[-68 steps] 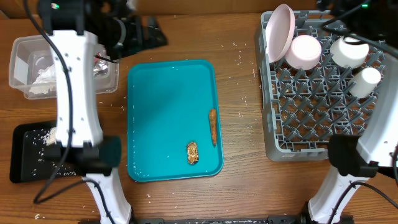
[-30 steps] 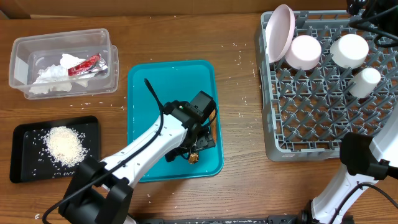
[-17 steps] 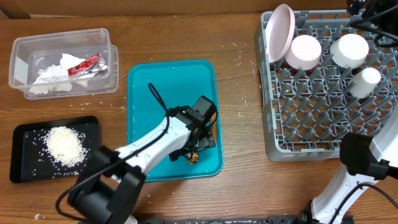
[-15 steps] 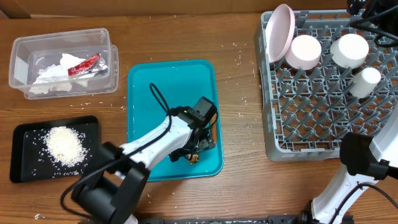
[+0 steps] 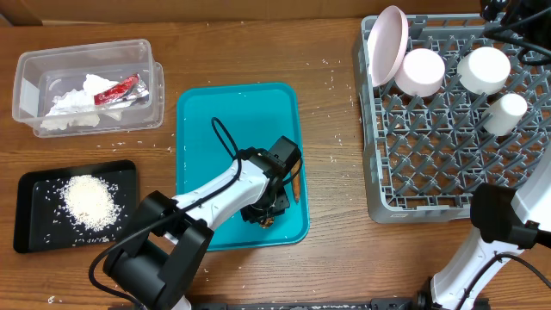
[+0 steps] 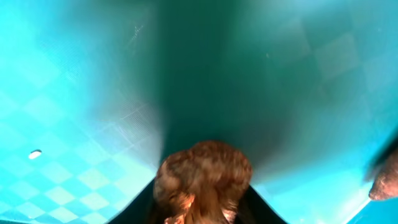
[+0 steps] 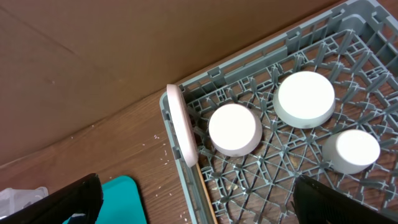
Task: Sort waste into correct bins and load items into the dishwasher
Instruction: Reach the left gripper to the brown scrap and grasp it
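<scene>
My left gripper (image 5: 268, 209) is down on the teal tray (image 5: 232, 129), near its front right corner, shut on the small brown nutty chunk (image 6: 202, 180). Black fingers (image 6: 146, 208) press against both sides of the chunk. In the overhead view the gripper hides most of the chunk. The thin brown sausage (image 5: 295, 185) lies just right of the gripper, and its tip (image 6: 385, 180) shows in the left wrist view. My right gripper (image 7: 196, 202) hangs open high over the grey dish rack (image 7: 261, 180), holding nothing.
The rack (image 5: 430, 146) holds an upright plate (image 5: 387, 43), two bowls (image 5: 419, 71) (image 5: 482, 69) and a cup (image 5: 505, 112). The clear tub (image 5: 26, 86) holds the napkin (image 5: 69, 103) and foil wrapper (image 5: 116, 89). Rice (image 5: 89, 200) lies in the black tray (image 5: 34, 185).
The left arm swung from the tub down to the teal tray. Its jaws have closed in on the nutty chunk over the last second. The right arm has moved a little to the right.
</scene>
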Controlling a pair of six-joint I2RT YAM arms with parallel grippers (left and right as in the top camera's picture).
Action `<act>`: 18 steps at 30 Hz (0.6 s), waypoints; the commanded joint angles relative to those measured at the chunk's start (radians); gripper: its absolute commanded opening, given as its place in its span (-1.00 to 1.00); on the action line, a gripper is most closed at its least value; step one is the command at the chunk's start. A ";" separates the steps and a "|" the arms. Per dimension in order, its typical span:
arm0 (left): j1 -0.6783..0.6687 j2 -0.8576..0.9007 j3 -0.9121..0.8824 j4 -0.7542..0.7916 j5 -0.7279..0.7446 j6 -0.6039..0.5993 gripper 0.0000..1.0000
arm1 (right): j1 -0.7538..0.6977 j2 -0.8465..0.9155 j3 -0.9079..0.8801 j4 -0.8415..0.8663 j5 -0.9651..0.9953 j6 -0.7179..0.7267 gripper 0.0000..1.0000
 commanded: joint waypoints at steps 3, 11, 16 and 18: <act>0.053 0.043 0.024 -0.036 0.046 -0.001 -0.49 | 0.000 -0.019 0.007 0.002 -0.005 -0.004 1.00; 0.179 0.042 0.174 -0.161 0.041 0.089 -0.45 | 0.000 -0.019 0.007 0.002 -0.005 -0.004 1.00; 0.294 0.042 0.362 -0.245 0.016 0.165 -0.42 | 0.000 -0.019 0.007 0.002 -0.005 -0.004 1.00; 0.338 0.042 0.431 -0.272 0.001 0.175 -0.41 | 0.000 -0.019 0.007 0.002 -0.005 -0.004 1.00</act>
